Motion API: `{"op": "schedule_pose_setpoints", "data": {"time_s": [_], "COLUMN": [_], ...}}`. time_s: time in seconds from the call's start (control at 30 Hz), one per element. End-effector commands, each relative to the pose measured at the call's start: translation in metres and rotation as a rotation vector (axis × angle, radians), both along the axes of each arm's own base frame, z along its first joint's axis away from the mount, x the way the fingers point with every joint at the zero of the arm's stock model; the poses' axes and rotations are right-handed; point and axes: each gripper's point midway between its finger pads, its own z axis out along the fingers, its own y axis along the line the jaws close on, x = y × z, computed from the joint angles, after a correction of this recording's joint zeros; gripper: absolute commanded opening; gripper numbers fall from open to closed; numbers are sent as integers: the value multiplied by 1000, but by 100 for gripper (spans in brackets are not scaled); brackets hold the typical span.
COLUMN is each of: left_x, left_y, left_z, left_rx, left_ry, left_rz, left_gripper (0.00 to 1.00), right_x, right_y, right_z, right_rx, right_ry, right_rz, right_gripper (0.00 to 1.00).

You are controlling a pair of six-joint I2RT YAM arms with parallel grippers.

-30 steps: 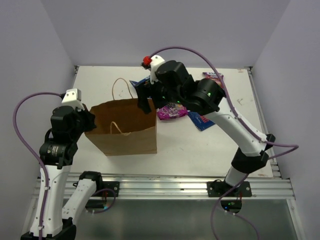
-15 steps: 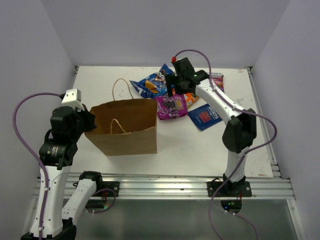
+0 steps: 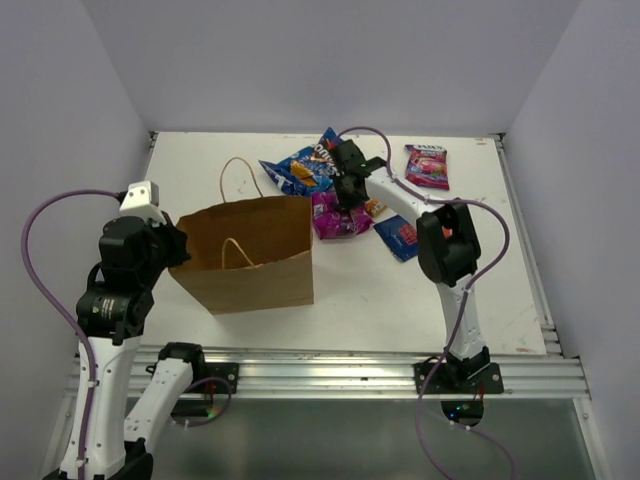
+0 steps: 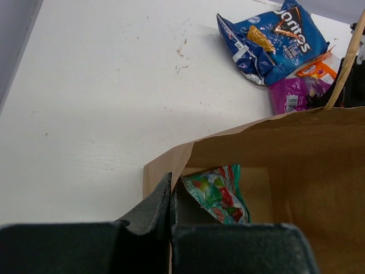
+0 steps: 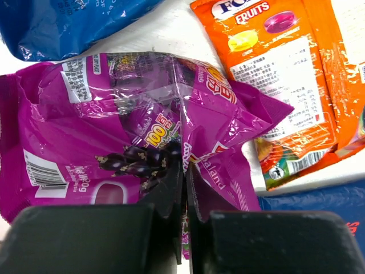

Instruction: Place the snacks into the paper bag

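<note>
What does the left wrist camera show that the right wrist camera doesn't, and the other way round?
Only the left wrist view: the paper bag, its rim pinched by the left fingers, and a teal-green packet lying inside it. Only the right wrist view: the right fingers closed on a fold of the purple packet, plus an edge of the dark blue packet at lower right. Both show the blue chip bag, the purple packet and the orange packet.

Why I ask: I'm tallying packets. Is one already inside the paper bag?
Yes, the left wrist view shows a teal-green packet lying inside the open paper bag.
</note>
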Motion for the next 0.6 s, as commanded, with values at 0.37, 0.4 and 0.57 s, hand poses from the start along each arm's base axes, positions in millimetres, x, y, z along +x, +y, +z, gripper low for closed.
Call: {"op": "schedule_pose_setpoints", "data": {"time_s": [0.37,0.4,0.57], "left_x": [0,-1,-1], "left_y": [-2,-2,-6], "left_z": [16,15,13], "left_rx": [-24,-23,-27], "left_ry": [-52,-49,-45], "left_rz": [4,2,-21], "left_gripper": [0,0,0], "right_x": [-30,-35,-91], "right_y": [-17,-14,26], "right_z": [258,313,404], "right_rx": [144,212,359], "right_ry": [-380,-488,-651], "right_rz": [16,23,138], "right_gripper": [0,0,0]}}
